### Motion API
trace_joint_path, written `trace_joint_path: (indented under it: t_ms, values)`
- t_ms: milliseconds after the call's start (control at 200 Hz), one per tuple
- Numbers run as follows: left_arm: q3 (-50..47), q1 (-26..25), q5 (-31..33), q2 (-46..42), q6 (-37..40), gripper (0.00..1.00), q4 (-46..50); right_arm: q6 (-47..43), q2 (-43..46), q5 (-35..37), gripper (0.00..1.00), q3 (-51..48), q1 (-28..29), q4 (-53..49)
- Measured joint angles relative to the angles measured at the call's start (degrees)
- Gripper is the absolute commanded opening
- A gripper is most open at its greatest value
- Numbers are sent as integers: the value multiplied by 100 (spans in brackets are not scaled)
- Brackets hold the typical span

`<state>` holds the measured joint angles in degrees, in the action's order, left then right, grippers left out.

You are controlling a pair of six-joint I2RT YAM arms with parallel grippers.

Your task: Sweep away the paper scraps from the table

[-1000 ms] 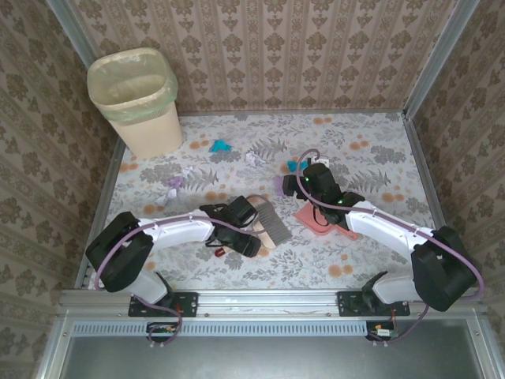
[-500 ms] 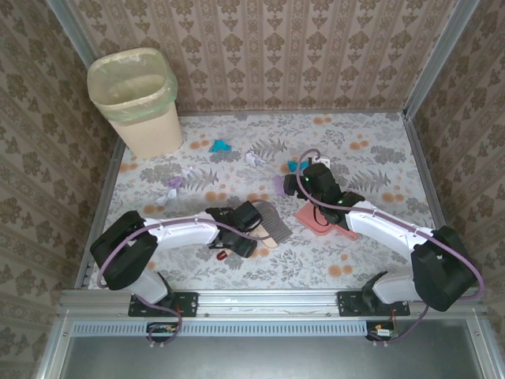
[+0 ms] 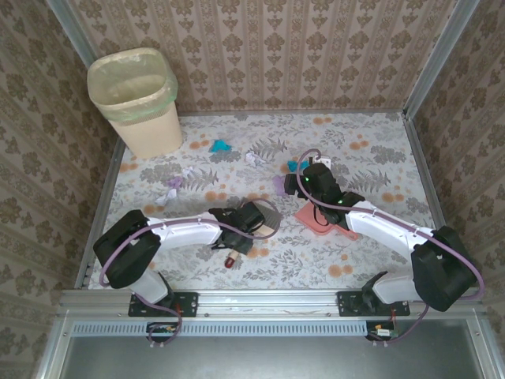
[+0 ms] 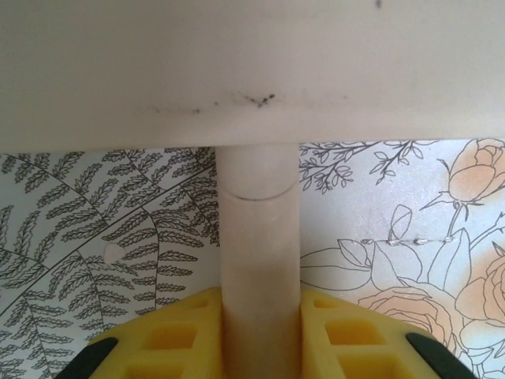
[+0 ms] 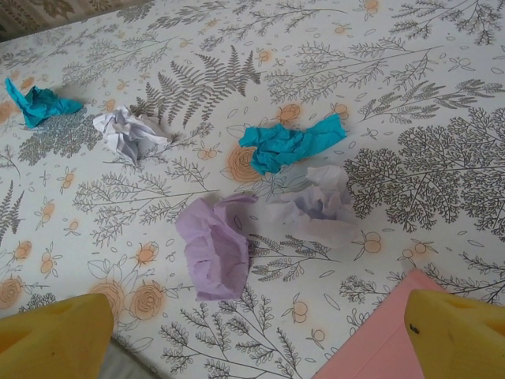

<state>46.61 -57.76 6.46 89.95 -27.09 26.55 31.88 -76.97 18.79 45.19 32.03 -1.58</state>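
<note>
My left gripper is shut on the pale handle of the brush; its yellow fingers press both sides, and the brush head spans the top of the left wrist view. My right gripper hangs open over the table by a pink dustpan. Just ahead of the right gripper lie paper scraps: a lilac one, a pale one, a teal one and a white one. More scraps lie to the left: teal, lilac.
A cream waste bin with a green liner stands at the far left corner. Aluminium rails and patterned walls close the table on three sides. The dustpan's pink corner shows below the right fingers.
My left gripper has slid a little right over the brush and closed from open onto its handle. The right arm and the scraps have not moved.
</note>
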Motion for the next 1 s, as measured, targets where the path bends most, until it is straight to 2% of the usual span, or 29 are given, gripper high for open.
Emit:
trace_joint_path:
  t_ms: [410,690,1000]
  values:
    - [0,-2,181,2,-343,0,-153,0,0,15,97,0,-15,0]
    - [-2,17,304,-122,-601,0,-302,4,0,11,97,0,-26,0]
    - [-111,417,184,-970,-844,0,-442,24,0,-120,97,0,-83,4]
